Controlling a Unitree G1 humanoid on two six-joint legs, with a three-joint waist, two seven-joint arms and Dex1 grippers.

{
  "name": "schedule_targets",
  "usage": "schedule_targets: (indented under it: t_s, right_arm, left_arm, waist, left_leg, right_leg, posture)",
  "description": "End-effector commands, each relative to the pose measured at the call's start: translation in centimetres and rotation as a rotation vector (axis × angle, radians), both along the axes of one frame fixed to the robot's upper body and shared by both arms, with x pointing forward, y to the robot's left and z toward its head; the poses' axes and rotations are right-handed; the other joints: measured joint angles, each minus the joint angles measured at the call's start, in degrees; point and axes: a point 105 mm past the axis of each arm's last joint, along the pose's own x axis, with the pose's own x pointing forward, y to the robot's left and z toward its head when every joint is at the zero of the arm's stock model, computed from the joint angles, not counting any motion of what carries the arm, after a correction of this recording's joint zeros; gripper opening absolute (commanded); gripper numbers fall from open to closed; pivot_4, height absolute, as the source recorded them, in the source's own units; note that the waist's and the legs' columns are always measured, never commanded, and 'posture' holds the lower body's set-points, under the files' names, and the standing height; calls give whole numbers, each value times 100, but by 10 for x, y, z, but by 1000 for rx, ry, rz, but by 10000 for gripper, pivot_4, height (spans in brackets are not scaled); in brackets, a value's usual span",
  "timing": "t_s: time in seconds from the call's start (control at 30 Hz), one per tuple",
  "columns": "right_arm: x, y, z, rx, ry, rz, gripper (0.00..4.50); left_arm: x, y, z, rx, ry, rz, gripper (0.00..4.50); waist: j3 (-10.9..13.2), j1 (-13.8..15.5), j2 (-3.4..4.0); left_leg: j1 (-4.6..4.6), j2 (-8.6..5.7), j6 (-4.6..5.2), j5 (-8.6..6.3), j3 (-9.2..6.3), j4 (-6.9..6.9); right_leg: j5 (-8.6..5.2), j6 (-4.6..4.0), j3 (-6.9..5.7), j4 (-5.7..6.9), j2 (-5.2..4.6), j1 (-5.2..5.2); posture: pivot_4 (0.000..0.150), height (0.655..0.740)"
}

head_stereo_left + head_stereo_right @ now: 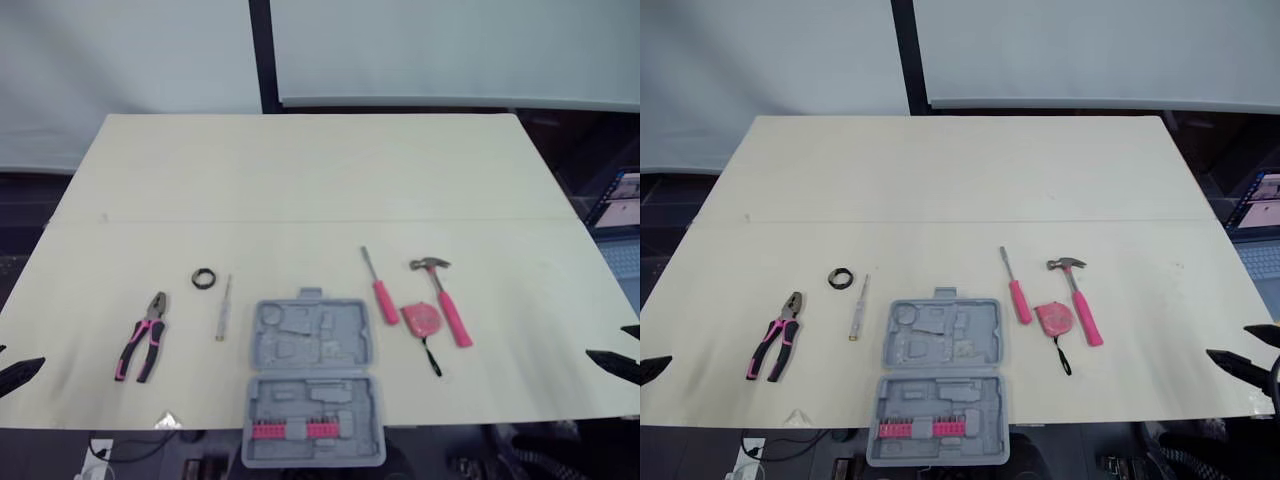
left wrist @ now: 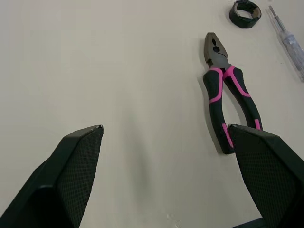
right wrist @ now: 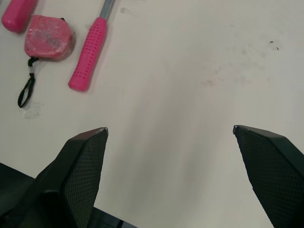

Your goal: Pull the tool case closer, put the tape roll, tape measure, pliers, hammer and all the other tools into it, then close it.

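my left gripper [image 2: 165, 128] is hovering empty, fingers spread apart, near the pliers [image 2: 218, 64]. my right gripper [image 3: 170, 128] is likewise gaping, near the hammer [image 3: 90, 52] and tape measure [image 3: 50, 43]. the tool case [image 1: 313, 380] is lying open at the table's [image 1: 300, 170] near edge. the tape roll [image 1: 204, 278] is sitting beside what appears to be a slim screwdriver [image 1: 223, 308].

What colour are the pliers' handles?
The pliers have black handles with pink stripes, clearest in the left wrist view.
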Motion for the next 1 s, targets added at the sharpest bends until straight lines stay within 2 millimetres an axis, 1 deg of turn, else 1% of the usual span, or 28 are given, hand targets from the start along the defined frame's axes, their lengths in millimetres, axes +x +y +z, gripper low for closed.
schedule_targets:
  t_s: [0.03,0.2,0.27,0.33,0.47,0.57,0.7,0.8,0.9,1.0]
  right_arm:
    - [6,-2,11,-24,-63,1,44626]
    - [11,6,11,-25,-90,39,44626]
    - [12,10,11,-22,-99,49,44626]
    - [14,18,12,-12,-110,78,44626]
    - [26,59,25,82,-176,180,44626]
    - [37,102,38,181,-239,279,44626]
    - [42,154,45,229,-262,443,44626]
    - [44,189,50,277,-282,568,44626]
    - [41,220,47,315,-283,697,44626]
    - [40,239,44,332,-295,762,44626]
  left_arm:
    - [3,5,8,59,-16,-11,44941]
    - [15,-4,13,72,-51,-44,44941]
    - [20,-14,15,68,-65,-85,44941]
    - [25,-28,17,66,-69,-153,44941]
    - [37,-63,24,96,-44,-340,44941]
    - [50,-84,32,171,-15,-492,44941]
    - [64,-108,45,270,43,-708,44941]
    - [77,-119,48,362,114,-880,44941]
    - [96,-129,50,441,170,-1037,44941]
    - [113,-132,52,524,212,-1135,44941]
  waist:
    - [0,-23,0]
    - [-1,-44,1]
    - [-1,-41,1]
    - [-1,-38,1]
    - [-1,-33,1]
    - [1,-29,-1]
    - [1,-23,-2]
    - [3,7,2]
    - [4,17,4]
    - [5,32,3]
  left_leg:
    - [1,0,0,0,0,0]
    - [9,1,0,1,8,-1]
    - [9,2,-1,0,12,-2]
    - [9,3,-1,0,13,-1]
    - [16,2,-1,2,19,2]
    - [27,4,-6,6,26,3]
    - [31,8,-13,10,27,2]
    - [30,5,-12,10,34,2]
    - [32,5,-11,11,48,-1]
    - [23,15,-28,22,54,3]
  right_leg:
    - [0,0,0,1,0,0]
    - [0,0,6,7,1,2]
    - [0,1,8,7,2,1]
    - [0,1,8,7,2,1]
    - [0,2,15,22,2,3]
    - [0,2,22,35,6,4]
    - [0,2,28,44,14,1]
    - [0,2,33,43,11,-1]
    - [0,2,43,44,15,-6]
    - [0,2,60,48,38,-18]
  posture:
    - [1500,7400]
    - [1500,7400]
    - [1500,7400]
    - [1500,7400]
    - [1500,7400]
    - [1500,7400]
    - [1500,7400]
    - [1500,7400]
    - [1500,7400]
    - [1500,7400]
